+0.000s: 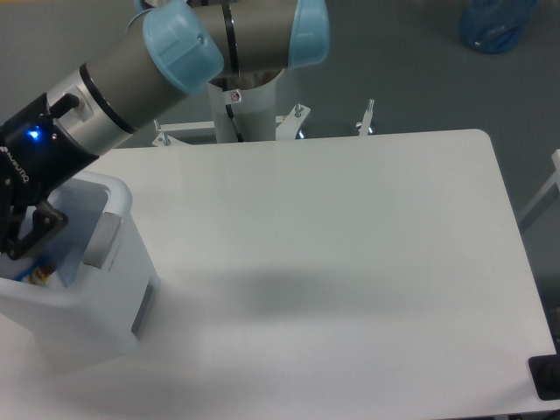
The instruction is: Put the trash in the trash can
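Observation:
The trash can (96, 306), a big white bin with a grey handle panel, stands at the table's left edge. My gripper (19, 243) hangs over its open top, partly cut off by the frame's left border. Only one black finger (41, 227) shows clearly, so its opening is unreadable. Below that finger, inside the bin, a small patch of coloured wrapper (38, 276) shows from other trash. The crushed bottle, the trash, is in the bin, out of sight, and I cannot tell whether it lies loose or is still held.
The white table (350, 245) runs to the right with a rounded far right corner. The arm's base column (248, 101) stands behind the table's back edge. A blue object (497, 24) lies on the floor at the top right.

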